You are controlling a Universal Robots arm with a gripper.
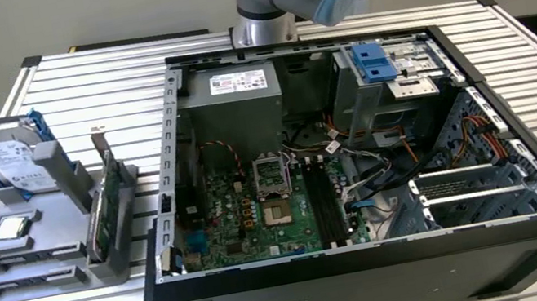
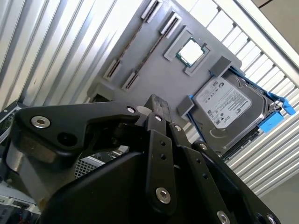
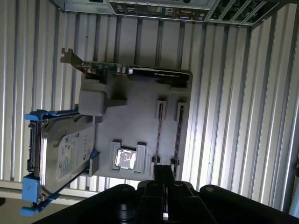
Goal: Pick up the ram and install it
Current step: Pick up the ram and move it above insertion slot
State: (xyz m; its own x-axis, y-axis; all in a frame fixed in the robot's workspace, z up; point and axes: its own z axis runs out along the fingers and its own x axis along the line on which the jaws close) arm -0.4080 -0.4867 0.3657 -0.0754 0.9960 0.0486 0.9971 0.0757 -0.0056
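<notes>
Standing on its thin edge, the ram (image 3: 158,133) is being propped in a slot of the gray holder (image 3: 135,119) beside the processor chip (image 3: 125,158), likely so it can be pinched easily. The claw (image 3: 162,169) is being held over the holder, closed and empty.

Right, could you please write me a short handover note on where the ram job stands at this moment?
The gripper hangs over the gray holder, nearest the ram; it is closed and empty.
The ram stands on edge in the holder, beside a second stick and near the processor chip.
The computer case lies open on the table; the motherboard's black slots look empty.
Done: nothing lifted yet.
Left: the whole job, pick-up and install.
</notes>
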